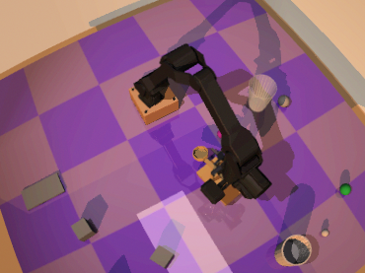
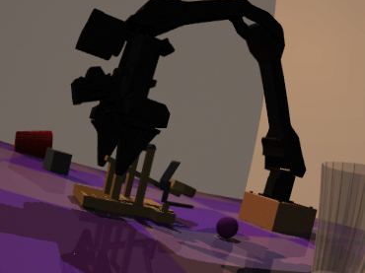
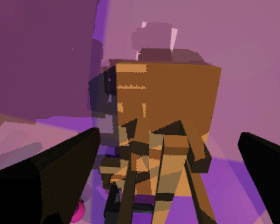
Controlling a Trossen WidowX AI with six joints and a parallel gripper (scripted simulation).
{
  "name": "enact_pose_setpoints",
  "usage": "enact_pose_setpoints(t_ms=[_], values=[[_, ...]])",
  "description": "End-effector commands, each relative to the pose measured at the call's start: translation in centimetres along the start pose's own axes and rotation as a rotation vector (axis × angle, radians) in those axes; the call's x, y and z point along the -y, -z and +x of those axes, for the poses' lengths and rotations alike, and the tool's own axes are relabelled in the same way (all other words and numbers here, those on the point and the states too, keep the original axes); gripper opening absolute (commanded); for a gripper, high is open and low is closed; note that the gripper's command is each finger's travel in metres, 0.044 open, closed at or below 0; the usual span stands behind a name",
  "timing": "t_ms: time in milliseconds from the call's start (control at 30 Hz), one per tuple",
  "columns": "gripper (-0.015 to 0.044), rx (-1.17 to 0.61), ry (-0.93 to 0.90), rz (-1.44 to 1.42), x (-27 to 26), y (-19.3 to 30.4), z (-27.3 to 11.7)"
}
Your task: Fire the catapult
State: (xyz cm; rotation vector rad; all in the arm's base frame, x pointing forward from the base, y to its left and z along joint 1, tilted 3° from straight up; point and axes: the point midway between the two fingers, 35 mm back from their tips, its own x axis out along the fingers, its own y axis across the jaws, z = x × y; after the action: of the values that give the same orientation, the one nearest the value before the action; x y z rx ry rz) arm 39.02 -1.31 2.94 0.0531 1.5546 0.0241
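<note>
The wooden catapult (image 1: 204, 172) (image 2: 94, 201) (image 3: 170, 92) stands under the arm. Its launch cup (image 1: 200, 153) (image 2: 182, 187) is on the side toward the robot base; I see no ball in it. My gripper (image 2: 110, 169) (image 3: 170, 136) is open and empty, pointing down at the catapult's uprights, which show between the fingers in the wrist view. A magenta ball (image 1: 220, 134) (image 2: 227, 227) (image 3: 77, 212) lies beside the catapult. A pale ribbed cup (image 1: 261, 92) (image 2: 340, 218) and a pale cup with a dark inside (image 1: 293, 251) stand apart; I cannot tell which is the white mug.
A green ball (image 1: 345, 189), a small pale ball (image 1: 325, 233) and a greyish ball (image 1: 283, 101) lie at the right. Grey blocks (image 1: 43, 190) (image 1: 83, 229) (image 1: 162, 256) lie at the left and front. A red cup (image 2: 34, 142) is beyond a grey block (image 2: 57, 162).
</note>
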Motion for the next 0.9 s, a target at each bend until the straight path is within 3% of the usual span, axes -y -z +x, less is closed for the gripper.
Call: enact_pose_setpoints(t_ms=[0,467,833,867], values=[[0.044,-0.009,0.0,0.007,0.0,0.2,1.0],[0.044,-0.01,0.0,0.007,0.0,0.3,2.5],[0.0151,-0.004,0.0,0.0,0.0,0.2,2.2],[0.0145,-0.004,0.0,0.0,0.0,0.2,2.2]])
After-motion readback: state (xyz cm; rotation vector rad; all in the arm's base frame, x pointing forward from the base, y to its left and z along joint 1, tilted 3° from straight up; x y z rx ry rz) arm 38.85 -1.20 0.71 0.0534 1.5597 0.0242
